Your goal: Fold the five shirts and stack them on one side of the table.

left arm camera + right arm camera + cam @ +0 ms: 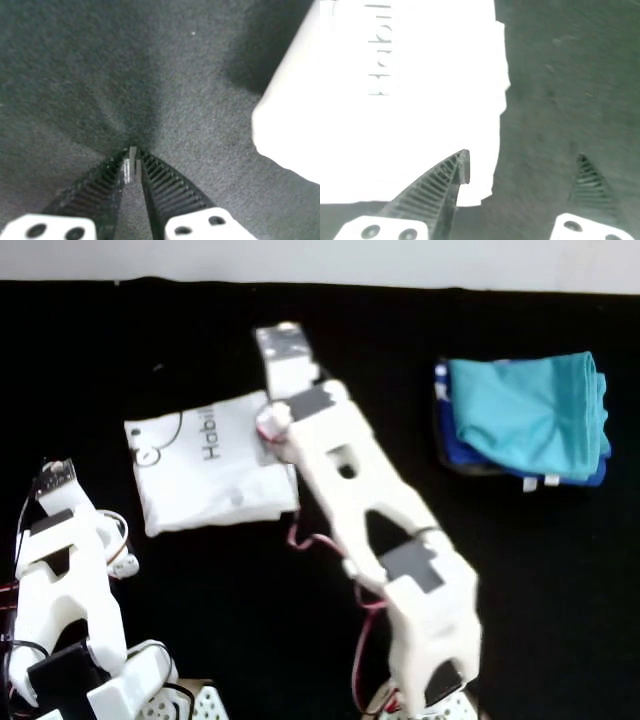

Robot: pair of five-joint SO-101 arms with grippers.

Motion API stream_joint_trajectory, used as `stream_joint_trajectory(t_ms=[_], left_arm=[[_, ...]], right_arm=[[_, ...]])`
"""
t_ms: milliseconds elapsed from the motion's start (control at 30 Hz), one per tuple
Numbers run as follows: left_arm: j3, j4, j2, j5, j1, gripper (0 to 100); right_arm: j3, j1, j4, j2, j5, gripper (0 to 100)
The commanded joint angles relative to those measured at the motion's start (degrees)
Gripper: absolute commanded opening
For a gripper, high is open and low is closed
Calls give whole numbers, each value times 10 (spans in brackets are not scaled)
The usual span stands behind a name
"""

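Item 1: white folded fabric shirt w/ dark lettering (205, 470), flat on black cloth tabletop (400, 340); its corner sits directly below right gripper (522, 156). Gripper spread wide, nothing pinched: one ribbed finger (440, 185) over the white fabric, the other over bare cloth just beside shirt's edge; contact can't be told. Item 2: stack of folded teal and blue fabric shirts (530, 410), teal on top, well apart from right gripper, on opp. side of right arm (345, 465) from item 1. Left gripper (132, 161): fingers pressed together, empty, tips over bare black cloth; white shirt near it, apart. Left arm (65, 570) well apart from the stack.
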Motion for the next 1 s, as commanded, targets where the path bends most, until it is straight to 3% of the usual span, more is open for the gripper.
stream_joint_trajectory(t_ms=[0,600,667,800,867,967], left_arm=[[1,-20,-1,1,-3,14],[1,-20,-1,1,-3,14],[1,-20,-1,1,-3,14],[1,-20,-1,1,-3,14],[1,-20,-1,1,-3,14],[1,-20,-1,1,-3,14]], right_arm=[[-116,-26,23,47,-9,323],[-386,-24,57,360,-9,320],[-401,-26,87,367,-5,267],[-418,-22,122,375,0,0],[-421,-15,137,374,27,33],[-450,1,175,371,41,3]])
